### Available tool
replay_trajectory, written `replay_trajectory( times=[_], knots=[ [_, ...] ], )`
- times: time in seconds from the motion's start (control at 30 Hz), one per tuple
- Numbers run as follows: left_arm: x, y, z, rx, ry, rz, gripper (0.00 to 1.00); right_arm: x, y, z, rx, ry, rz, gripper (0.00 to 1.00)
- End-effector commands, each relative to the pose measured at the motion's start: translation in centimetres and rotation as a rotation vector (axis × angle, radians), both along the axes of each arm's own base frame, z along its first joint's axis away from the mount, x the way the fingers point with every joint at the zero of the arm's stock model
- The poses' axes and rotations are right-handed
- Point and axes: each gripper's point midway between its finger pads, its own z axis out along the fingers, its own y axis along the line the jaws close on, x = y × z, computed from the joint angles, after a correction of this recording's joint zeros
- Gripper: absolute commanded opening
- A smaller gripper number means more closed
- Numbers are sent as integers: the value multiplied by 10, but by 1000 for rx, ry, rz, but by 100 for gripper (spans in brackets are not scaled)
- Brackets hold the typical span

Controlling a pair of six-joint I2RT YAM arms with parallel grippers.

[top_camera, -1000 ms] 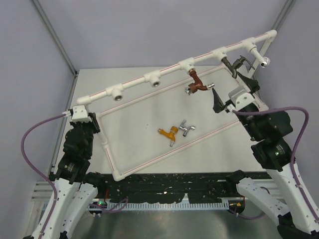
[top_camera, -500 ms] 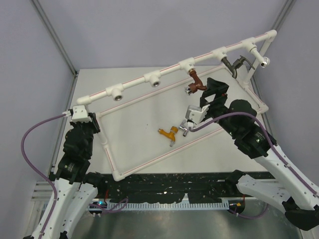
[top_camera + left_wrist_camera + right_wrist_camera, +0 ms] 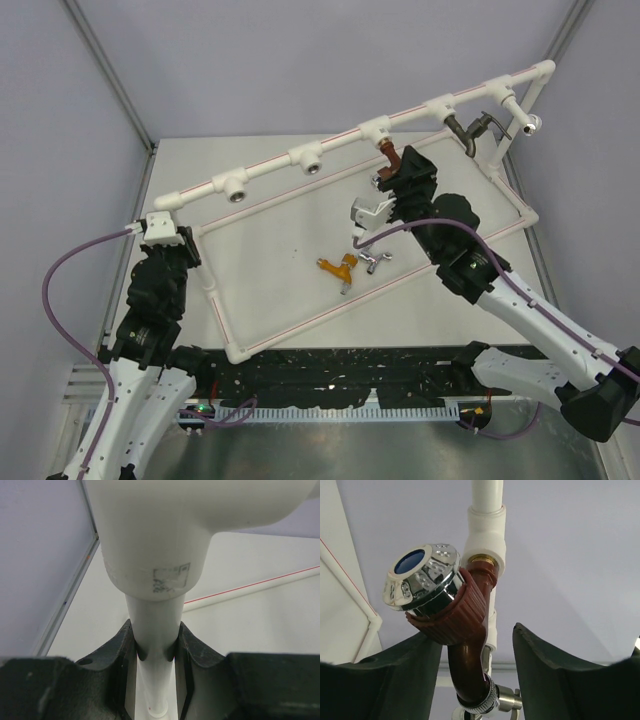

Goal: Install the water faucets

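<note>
The right hand (image 3: 398, 176) (image 3: 472, 645) is raised to the top rail of the white pipe frame (image 3: 270, 168) (image 3: 150, 540). Its two dark fingers (image 3: 545, 670) are spread wide on either side of the red-brown faucet (image 3: 392, 158) (image 3: 465, 625), a small curved plastic tap with a ribbed collar and a shiny chromed cap with a blue centre. This faucet's upper end sits in a brass-lined white T-shaped socket (image 3: 487, 530) on that rail. In the right wrist view its ribbed collar lies close against one finger, though it is not clear whether the two touch; the other finger stands apart from it. Further right along the same rail, the dark grey faucet (image 3: 470, 130), a bent tap with a short handle, hangs from the next socket. The orange faucet (image 3: 340, 266), a small tap with a silvery end, and the silver faucet (image 3: 375, 260), a small metal tap, lie on the pale grey tabletop (image 3: 270, 260) inside the frame's outline. They are just beside each other and well below the rail in the top view. The left hand (image 3: 165, 235) (image 3: 155, 640) is at the frame's left corner. Its black fingers (image 3: 120, 655) are pressed against both sides of a thin white pipe just under a thicker white fitting, pinching the frame there.
</note>
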Motion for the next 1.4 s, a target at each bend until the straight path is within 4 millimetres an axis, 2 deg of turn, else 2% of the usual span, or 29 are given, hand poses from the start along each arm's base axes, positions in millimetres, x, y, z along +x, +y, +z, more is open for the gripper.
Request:
replay_trajectory(
  times=[0.0,0.13,0.17,0.27,0.33,0.43,0.47,0.5,0.53,0.57,0.6,0.63,0.73,0.77,0.83,0.97,1.03,1.1,1.13,1.17,1.2,1.33,1.37],
  knots=[
    [0,-19,-20,33,85,-108,0,2,-4,31,133,-91,-29,57],
    [0,-19,-20,32,85,-111,0,4,2,25,218,-41,-2,35],
    [0,-19,-20,33,87,-110,0,4,3,24,236,-31,6,25],
    [-1,-20,-19,30,84,-113,0,2,8,19,393,32,43,5],
    [0,-19,-19,30,82,-110,0,-1,13,19,546,87,79,5],
    [0,-20,-19,30,84,-114,0,-5,24,20,900,218,147,5],
    [0,-21,-19,30,84,-117,0,-7,24,30,1016,217,183,5],
    [0,-20,-20,30,84,-116,0,-10,31,25,1198,297,220,5],
    [-1,-20,-19,30,82,-114,0,-10,28,39,1323,278,272,5],
    [-1,-20,-19,30,82,-113,0,-12,31,33,1515,366,310,5],
    [-1,-20,-19,29,81,-114,0,-11,24,44,1630,348,361,5],
    [-1,-19,-18,29,78,-113,0,-9,23,40,1811,421,392,5],
    [-2,-18,-17,29,73,-108,0,-9,20,51,2091,496,526,5],
    [-2,-18,-17,29,72,-107,0,-5,17,44,2206,524,527,5],
    [-2,-18,-17,29,72,-107,0,-4,12,43,2388,552,589,5],
    [-2,-18,-17,29,70,-107,0,-2,4,42,2666,617,690,5],
    [-2,-18,-17,29,70,-107,0,-2,4,41,2722,649,704,9],
    [-2,-17,-17,29,72,-104,0,-3,2,43,2702,625,712,21],
    [-2,-18,-17,29,70,-105,0,-6,-1,45,2669,597,711,34],
    [-2,-17,-17,29,70,-104,0,-7,-1,45,2651,586,711,40],
    [-2,-17,-16,28,67,-104,0,-10,-4,46,2605,550,707,51],
    [-2,-18,-15,30,68,-107,0,-19,-13,43,2447,462,692,73],
    [-2,-17,-17,32,71,-105,0,-20,-14,41,2431,452,683,87]
  ],
)
